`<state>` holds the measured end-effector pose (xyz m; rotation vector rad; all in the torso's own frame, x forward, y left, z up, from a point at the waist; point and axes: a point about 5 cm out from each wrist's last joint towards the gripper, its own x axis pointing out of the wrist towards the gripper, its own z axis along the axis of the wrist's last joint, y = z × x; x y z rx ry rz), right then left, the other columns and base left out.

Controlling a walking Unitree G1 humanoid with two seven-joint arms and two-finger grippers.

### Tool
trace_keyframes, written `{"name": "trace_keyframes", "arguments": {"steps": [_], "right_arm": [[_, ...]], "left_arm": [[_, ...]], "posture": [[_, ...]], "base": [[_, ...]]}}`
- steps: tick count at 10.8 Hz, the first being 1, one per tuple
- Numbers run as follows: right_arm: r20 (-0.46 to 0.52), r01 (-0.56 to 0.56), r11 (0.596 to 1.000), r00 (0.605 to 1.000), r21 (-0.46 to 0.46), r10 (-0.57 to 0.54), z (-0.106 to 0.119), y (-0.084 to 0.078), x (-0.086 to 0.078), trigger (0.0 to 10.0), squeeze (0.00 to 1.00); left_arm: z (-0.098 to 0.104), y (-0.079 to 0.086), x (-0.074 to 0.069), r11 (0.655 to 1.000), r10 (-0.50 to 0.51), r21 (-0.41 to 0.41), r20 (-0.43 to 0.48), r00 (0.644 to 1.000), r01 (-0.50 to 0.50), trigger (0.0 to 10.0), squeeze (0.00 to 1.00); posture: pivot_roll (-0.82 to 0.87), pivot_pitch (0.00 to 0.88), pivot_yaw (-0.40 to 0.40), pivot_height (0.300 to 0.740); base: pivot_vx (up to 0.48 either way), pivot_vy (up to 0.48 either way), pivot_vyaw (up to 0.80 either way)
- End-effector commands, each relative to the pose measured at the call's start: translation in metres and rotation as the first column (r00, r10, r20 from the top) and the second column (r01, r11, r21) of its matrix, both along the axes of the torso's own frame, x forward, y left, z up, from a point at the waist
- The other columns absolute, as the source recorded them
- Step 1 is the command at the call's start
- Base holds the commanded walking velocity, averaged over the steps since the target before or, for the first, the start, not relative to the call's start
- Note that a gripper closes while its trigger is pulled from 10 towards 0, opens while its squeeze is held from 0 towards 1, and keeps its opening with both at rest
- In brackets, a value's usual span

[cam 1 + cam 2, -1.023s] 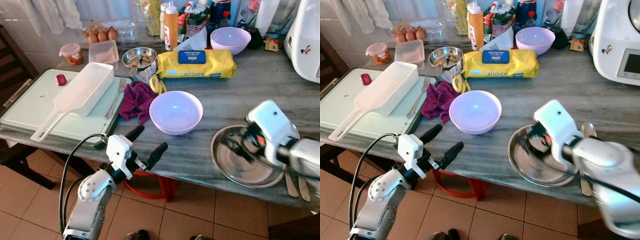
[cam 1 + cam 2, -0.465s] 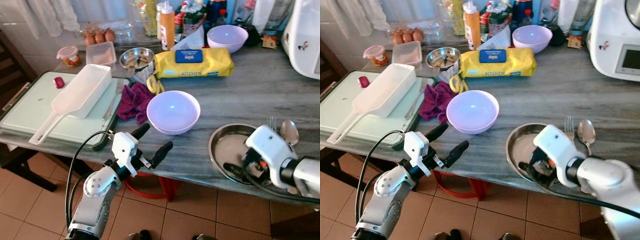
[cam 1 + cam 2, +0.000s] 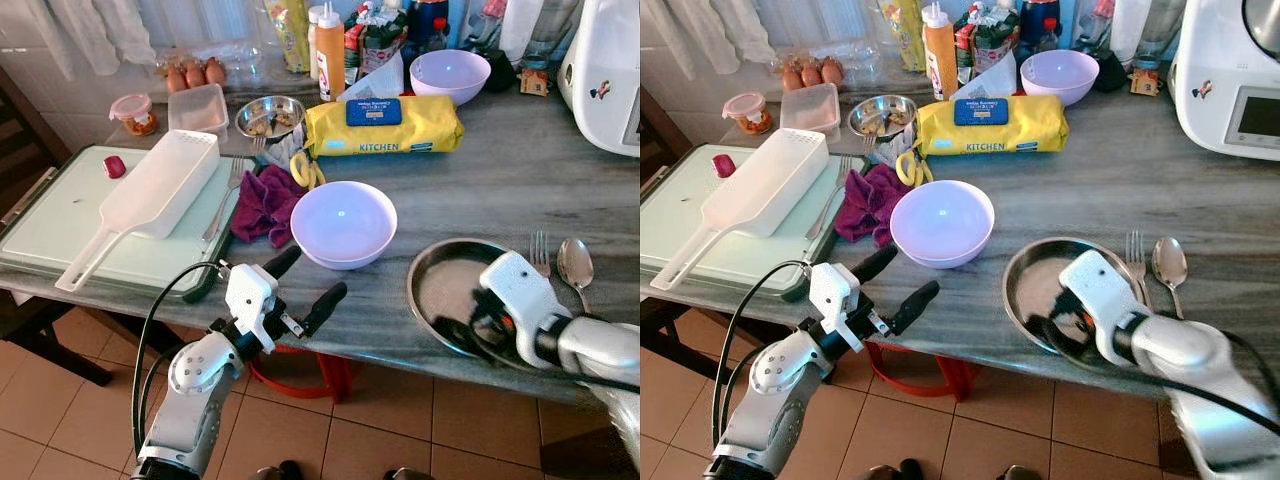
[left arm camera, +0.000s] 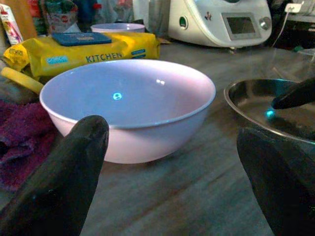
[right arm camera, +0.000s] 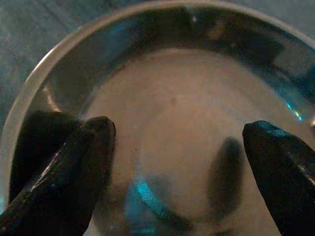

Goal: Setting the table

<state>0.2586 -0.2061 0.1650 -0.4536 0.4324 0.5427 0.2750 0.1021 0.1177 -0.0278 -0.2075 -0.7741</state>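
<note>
A grey marbled counter (image 3: 520, 170) carries everything. At its left end lies a pale green tray (image 3: 50, 215) with a white slotted plastic container (image 3: 160, 185) resting across it. Toward the back sits a yellow pack of kitchen wipes (image 3: 385, 125), with a white kitchen appliance (image 3: 1230, 70) at the right rear corner. Near the front edge, a steel plate (image 3: 1040, 285) lies just left of a fork (image 3: 1134, 262) and a spoon (image 3: 1169, 262), the two side by side. A lilac bowl (image 3: 342, 222) stands left of the plate, a crumpled purple cloth (image 3: 265, 203) beside it; a second lilac bowl (image 3: 450, 75) sits at the back. The right end effector (image 5: 177, 152) reaches down into the plate, fingers spread wide and gripping nothing. The left end effector (image 3: 310, 285) sits at the counter's front edge before the near bowl, fingers spread, empty.
</note>
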Motion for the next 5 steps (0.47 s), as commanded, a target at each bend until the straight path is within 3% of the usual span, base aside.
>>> {"name": "trace_keyframes", "arguments": {"steps": [1,5], "right_arm": [[-0.02,0.002,1.0,1.0,0.008,-0.001,-0.008,0.004,0.003,10.0,0.0],[0.0,-0.048,0.997,0.999,0.054,0.048,-0.009,0.022,0.01,10.0,0.0]], "left_arm": [[-0.004,0.005,-0.001,1.0,0.022,0.014,-0.008,1.0,-0.022,10.0,0.0],[-0.003,0.008,-0.001,0.999,0.038,0.024,-0.003,0.999,-0.038,10.0,0.0]], "posture": [[-0.22,0.185,0.123,0.74],[-0.21,0.183,0.118,0.74]], "base": [[0.0,0.0,0.0],[0.0,0.0,0.0]]}}
